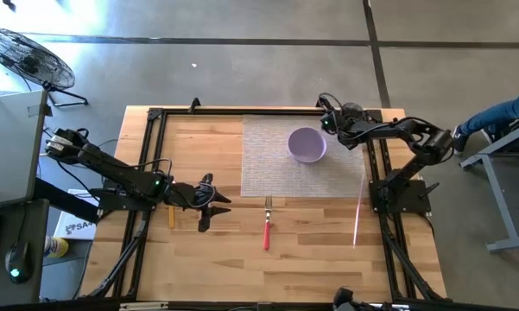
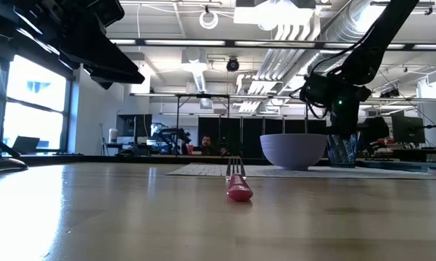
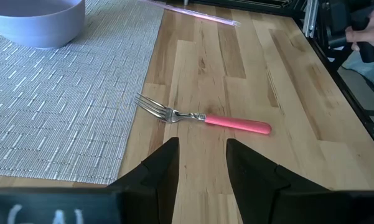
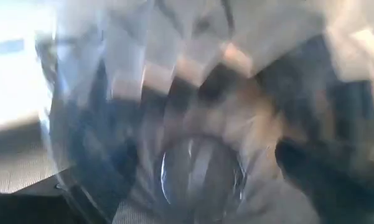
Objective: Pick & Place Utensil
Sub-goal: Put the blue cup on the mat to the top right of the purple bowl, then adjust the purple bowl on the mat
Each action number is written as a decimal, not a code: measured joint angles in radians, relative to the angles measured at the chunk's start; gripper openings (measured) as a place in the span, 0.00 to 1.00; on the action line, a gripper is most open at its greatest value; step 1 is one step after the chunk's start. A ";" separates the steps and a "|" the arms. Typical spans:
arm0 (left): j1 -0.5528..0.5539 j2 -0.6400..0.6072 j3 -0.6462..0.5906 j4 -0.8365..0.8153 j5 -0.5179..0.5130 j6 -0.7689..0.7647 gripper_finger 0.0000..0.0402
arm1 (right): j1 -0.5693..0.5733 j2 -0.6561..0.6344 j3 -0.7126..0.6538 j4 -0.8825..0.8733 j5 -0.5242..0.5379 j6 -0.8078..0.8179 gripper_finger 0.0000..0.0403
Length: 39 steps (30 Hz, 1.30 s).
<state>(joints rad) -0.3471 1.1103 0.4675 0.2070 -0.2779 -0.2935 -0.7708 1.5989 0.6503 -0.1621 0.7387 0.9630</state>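
High view, fork (image 1: pixel 267 223) tines toward mat (image 1: pixel 268 160), handle toward near edge; left gripper (image 1: pixel 214 206) parted, empty; right gripper's state unclear

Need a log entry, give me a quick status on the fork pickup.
Left claw open, just short of the fork, not touching. Fork flat on bare wood beside the mat. Right claw around a clear glass by the bowl. Path clear.

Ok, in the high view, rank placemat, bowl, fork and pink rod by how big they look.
1. Placemat, by far the largest.
2. Bowl.
3. Fork and pink rod: both thin. The rod looks longer, the fork a little thicker, so I would not rank them.
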 joint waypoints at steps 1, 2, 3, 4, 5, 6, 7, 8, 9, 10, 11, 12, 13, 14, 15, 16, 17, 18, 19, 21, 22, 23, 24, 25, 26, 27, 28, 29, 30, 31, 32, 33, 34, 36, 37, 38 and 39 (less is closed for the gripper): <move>0.000 0.000 0.000 0.000 0.000 0.000 0.32 | 0.002 0.005 -0.004 -0.014 -0.027 0.002 0.98; 0.000 0.000 0.000 0.000 0.000 0.000 0.32 | 0.003 0.008 -0.004 -0.016 -0.034 0.005 0.98; 0.000 0.000 0.000 0.000 0.000 0.000 0.32 | 0.003 0.004 -0.003 -0.013 -0.036 0.005 0.98; 0.000 0.000 0.000 0.000 0.000 0.000 0.32 | 0.003 0.001 -0.001 -0.008 -0.031 0.011 0.98; 0.000 0.000 0.000 0.000 0.000 0.000 0.32 | 0.004 0.000 0.001 -0.008 -0.020 0.024 0.98; 0.000 0.000 0.000 0.000 0.000 0.000 0.32 | 0.004 0.001 0.000 -0.019 -0.015 0.037 0.98; 0.000 0.000 0.000 0.001 0.000 0.000 0.32 | 0.006 0.002 -0.001 -0.030 -0.013 0.045 0.98; 0.000 0.000 0.000 0.000 0.000 0.000 0.32 | 0.006 0.002 -0.002 -0.033 -0.013 0.046 0.98; 0.000 0.000 0.000 0.000 0.000 0.000 0.32 | 0.006 0.002 -0.001 -0.028 -0.013 0.043 0.99; 0.000 0.000 0.000 0.000 0.000 0.000 0.32 | 0.006 0.002 0.000 -0.027 -0.014 0.041 0.99; 0.000 0.000 0.000 0.000 0.000 0.000 0.32 | 0.006 0.002 0.000 -0.032 -0.013 0.039 0.99; 0.000 0.000 0.000 0.000 0.000 0.000 0.32 | 0.006 0.001 0.000 -0.043 -0.013 0.039 0.99; 0.000 0.000 0.000 0.000 0.000 0.000 0.32 | 0.006 0.001 0.000 -0.044 -0.014 0.035 0.98; 0.000 0.000 0.000 0.000 0.000 0.000 0.32 | 0.006 0.001 0.000 -0.043 -0.015 0.026 0.98; 0.000 0.000 0.000 0.000 0.000 0.000 0.32 | 0.006 0.000 0.000 -0.044 -0.015 0.022 0.98; 0.000 0.000 0.000 0.000 0.000 0.000 0.32 | 0.006 -0.001 0.000 -0.049 -0.015 0.022 0.97; 0.000 0.000 0.000 0.000 0.000 0.000 0.32 | 0.006 -0.004 0.000 -0.060 -0.017 0.022 0.97; 0.000 0.000 0.000 0.000 -0.001 0.000 0.32 | 0.006 -0.009 0.000 -0.072 -0.019 0.023 0.97; 0.000 0.000 0.000 0.000 -0.001 0.000 0.32 | 0.007 -0.017 0.000 -0.086 -0.018 0.023 0.96; 0.000 0.000 0.000 0.000 -0.001 0.000 0.32 | 0.012 -0.042 0.000 -0.114 -0.015 0.023 0.95; 0.000 0.000 0.000 0.000 -0.001 0.000 0.32 | 0.016 -0.060 0.000 -0.133 -0.011 0.022 0.94; 0.000 0.000 0.000 0.000 -0.001 0.000 0.32 | 0.022 -0.079 0.000 -0.151 -0.006 0.023 0.93; 0.000 0.000 0.000 0.000 -0.001 0.000 0.32 | 0.029 -0.098 0.000 -0.165 -0.001 0.022 0.92; 0.000 0.000 0.000 0.000 -0.001 0.000 0.32 | 0.037 -0.117 0.000 -0.179 -0.002 0.022 0.92; 0.000 0.000 0.000 0.000 -0.001 0.000 0.32 | 0.044 -0.137 0.001 -0.193 -0.007 0.022 0.91; 0.000 0.000 0.000 0.000 -0.001 0.000 0.32 | 0.053 -0.155 0.001 -0.206 -0.014 0.023 0.91; 0.000 0.000 0.000 0.000 -0.001 0.000 0.32 | 0.064 -0.170 0.001 -0.217 -0.018 0.023 0.91; 0.000 0.000 0.000 0.000 -0.001 0.000 0.32 | 0.075 -0.184 0.001 -0.229 -0.025 0.023 0.91; 0.000 0.000 0.000 0.000 -0.001 0.000 0.32 | 0.085 -0.198 0.001 -0.243 -0.036 0.023 0.90; 0.000 0.000 0.000 0.000 -0.001 0.000 0.32 | 0.096 -0.212 0.001 -0.251 -0.047 0.023 0.90; 0.000 0.000 0.000 0.000 -0.001 0.000 0.32 | 0.106 -0.226 0.001 -0.257 -0.062 0.023 0.90; 0.000 0.000 0.000 0.000 -0.001 0.000 0.32 | 0.119 -0.239 0.001 -0.265 -0.079 0.023 0.90; 0.000 0.000 0.000 0.000 -0.001 0.000 0.32 | 0.132 -0.252 0.001 -0.269 -0.096 0.020 0.90; 0.000 0.000 0.000 0.000 -0.001 0.000 0.32 | 0.165 -0.279 0.001 -0.271 -0.128 0.002 0.90; 0.000 0.000 0.000 0.000 -0.001 0.000 0.32 | 0.184 -0.295 0.001 -0.269 -0.143 -0.001 0.90; 0.000 0.000 0.000 0.000 -0.001 0.000 0.32 | 0.204 -0.308 0.001 -0.269 -0.152 -0.003 0.90; 0.000 0.000 0.000 0.000 -0.001 0.000 0.32 | 0.226 -0.319 0.001 -0.268 -0.154 -0.003 0.90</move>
<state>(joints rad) -0.3470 1.1103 0.4675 0.2070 -0.2787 -0.2935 -0.5449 1.2802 0.6514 -0.4305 0.5848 0.9601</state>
